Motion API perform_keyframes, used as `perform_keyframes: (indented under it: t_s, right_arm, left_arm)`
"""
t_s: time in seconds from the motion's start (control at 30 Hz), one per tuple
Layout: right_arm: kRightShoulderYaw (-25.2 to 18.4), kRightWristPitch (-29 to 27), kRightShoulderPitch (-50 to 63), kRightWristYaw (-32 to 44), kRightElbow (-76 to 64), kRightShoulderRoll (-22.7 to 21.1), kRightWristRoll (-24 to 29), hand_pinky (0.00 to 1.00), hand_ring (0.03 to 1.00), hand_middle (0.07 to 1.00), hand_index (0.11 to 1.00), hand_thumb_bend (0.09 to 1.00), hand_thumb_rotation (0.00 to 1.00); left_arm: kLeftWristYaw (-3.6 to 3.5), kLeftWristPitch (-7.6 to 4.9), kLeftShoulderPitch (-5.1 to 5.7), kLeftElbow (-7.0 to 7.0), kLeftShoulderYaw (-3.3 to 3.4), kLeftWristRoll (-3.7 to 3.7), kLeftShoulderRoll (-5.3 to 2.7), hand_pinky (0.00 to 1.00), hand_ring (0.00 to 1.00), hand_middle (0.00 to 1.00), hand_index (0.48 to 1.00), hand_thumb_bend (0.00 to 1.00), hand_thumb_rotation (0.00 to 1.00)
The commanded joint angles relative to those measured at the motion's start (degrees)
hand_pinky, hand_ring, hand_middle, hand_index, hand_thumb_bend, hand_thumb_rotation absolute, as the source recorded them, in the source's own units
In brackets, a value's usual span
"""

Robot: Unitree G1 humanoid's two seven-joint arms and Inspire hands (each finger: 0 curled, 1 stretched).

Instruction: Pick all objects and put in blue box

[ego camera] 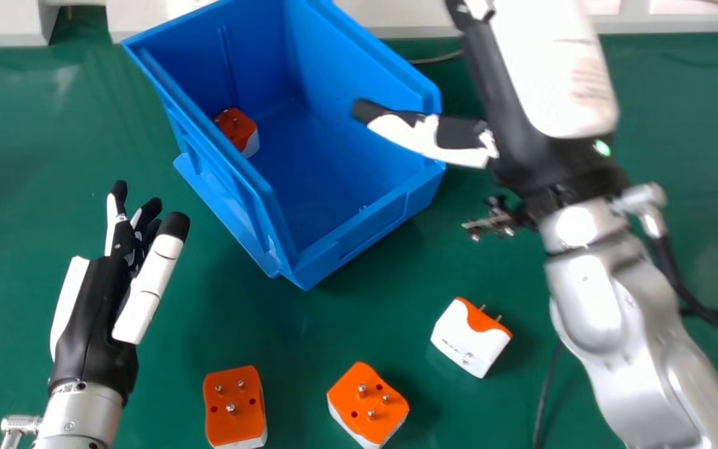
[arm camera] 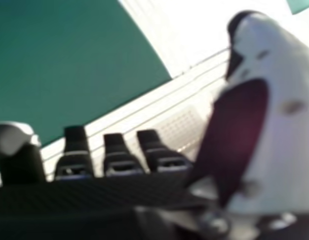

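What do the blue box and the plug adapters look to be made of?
The blue box: probably smooth, semi-glossy moulded plastic, judging by its even colour and ribbed walls. The adapters: likely hard plastic shells, orange and white; their shiny pins look metallic.

Bright; glare on right forearm; soft shadows

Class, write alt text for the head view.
A blue box on a green table holds one orange-and-white adapter; three more adapters lie nearer the robot. Its left hand shows at left, right hand at upper right.
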Motion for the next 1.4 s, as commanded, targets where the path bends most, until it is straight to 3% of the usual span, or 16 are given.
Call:
perform_keyframes:
  t_s: [0.0, 0.13, 0.3, 0.53, 0.9, 1.37]
  right_arm:
    - [-1.5, -0.4, 5.4, 0.4, -5.8, -0.6, -1.0, 0.84, 0.923, 0.948, 0.932, 0.402, 0.43]
    - [-3.4, -0.8, 14.0, 1.6, -10.1, -0.8, -0.1, 0.84, 0.925, 0.945, 0.93, 0.407, 0.43]
    - [-4.8, -1.3, 22.2, 1.3, -11.0, -1.5, -1.2, 0.84, 0.921, 0.938, 0.926, 0.413, 0.42]
    - [-2.9, 0.0, 28.8, -0.6, -5.9, 0.1, -5.7, 0.82, 0.903, 0.92, 0.916, 0.452, 0.39]
    - [-0.1, 3.3, 27.7, 3.5, 2.4, 0.4, -8.2, 0.8, 0.893, 0.923, 0.919, 0.45, 0.37]
    - [5.5, 11.0, 21.3, 10.1, 12.4, 1.1, -10.5, 0.84, 0.897, 0.933, 0.927, 0.489, 0.52]
  left_arm:
    - [-0.19, -0.97, 0.08, -0.6, 0.4, -0.33, 0.46, 0.95, 0.97, 0.97, 0.991, 0.75, 0.87]
    - [-0.14, -1.0, 0.16, -0.48, 0.55, -0.23, 0.67, 0.95, 0.97, 0.97, 0.99, 0.75, 0.87]
    - [-0.37, -1.13, 0.3, -0.12, 0.86, -0.63, 0.96, 0.94, 0.97, 0.97, 0.989, 0.76, 0.87]
    - [-0.74, -1.27, 0.57, -0.22, 1.28, -0.91, 0.85, 0.94, 0.96, 0.97, 0.991, 0.76, 0.87]
    - [-1.12, -1.24, 0.67, -0.02, 2.08, -1.03, 0.88, 0.94, 0.96, 0.96, 0.991, 0.78, 0.86]
    - [-1.67, -2.02, 0.57, 0.68, 2.74, -1.19, 1.35, 0.94, 0.96, 0.96, 0.994, 0.77, 0.86]
